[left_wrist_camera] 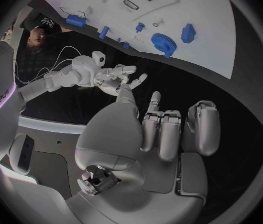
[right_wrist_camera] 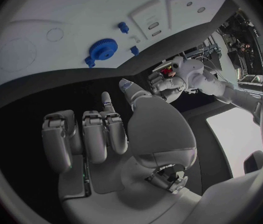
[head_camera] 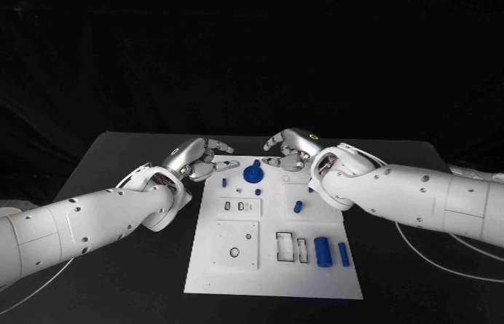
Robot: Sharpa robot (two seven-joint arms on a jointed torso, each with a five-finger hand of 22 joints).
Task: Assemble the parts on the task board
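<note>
The white task board (head_camera: 210, 273) lies in the middle of the black table. A blue gear (head_camera: 253, 171) stands near its far edge, with small blue pegs (head_camera: 297, 207) around it and two long blue parts (head_camera: 323, 252) at its near right. My left hand (head_camera: 202, 156) hovers over the board's far left corner, fingers apart, holding nothing. My right hand (head_camera: 289, 148) hovers at the far edge just right of the gear, also empty. The left wrist view shows the left hand (left_wrist_camera: 156, 129) empty, with the gear (left_wrist_camera: 164, 42) beyond it. The right wrist view shows the right hand (right_wrist_camera: 100, 134) bare and the gear (right_wrist_camera: 103, 48) ahead.
The board has rectangular slots (head_camera: 285, 245) and round holes (head_camera: 234, 252) in raised plates on its near half. White cables (head_camera: 441, 255) trail on the table at the right. Black table surface (head_camera: 116, 156) surrounds the board.
</note>
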